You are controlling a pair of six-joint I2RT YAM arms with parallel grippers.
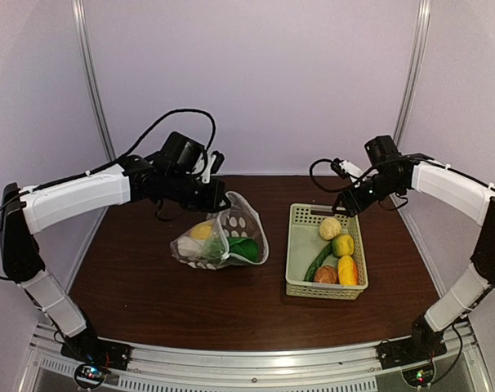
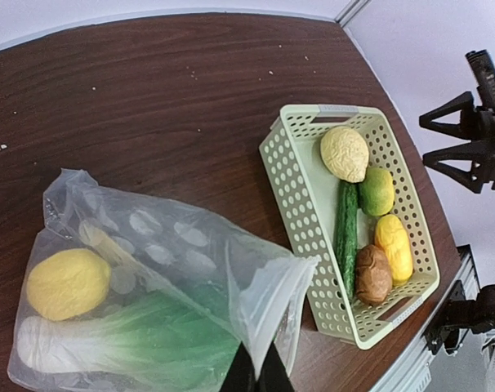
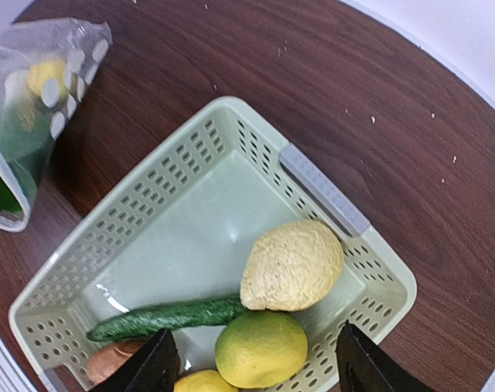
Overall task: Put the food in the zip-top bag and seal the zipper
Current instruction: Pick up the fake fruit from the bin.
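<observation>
The left end effector [image 2: 254, 369] is closed on the mouth edge of the zip-top bag [image 2: 174, 261], holding that edge up while the rest of the bag slumps on the worktop [image 2: 174, 98]. The mouth gapes toward the basket [image 3: 141, 204]. Inside the bag lie a yellow lemon [image 2: 68, 283] and the leafy vegetable [image 2: 133, 343]. The right end effector [image 3: 256, 347] hangs over the basket with its fingers spread wide and nothing between them. Below it rest a pale lemon [image 3: 292, 265], a yellow-green piece [image 3: 261, 349], the cucumber [image 3: 170, 317], a brown piece [image 2: 372, 275] and an orange-yellow piece [image 2: 393, 247].
</observation>
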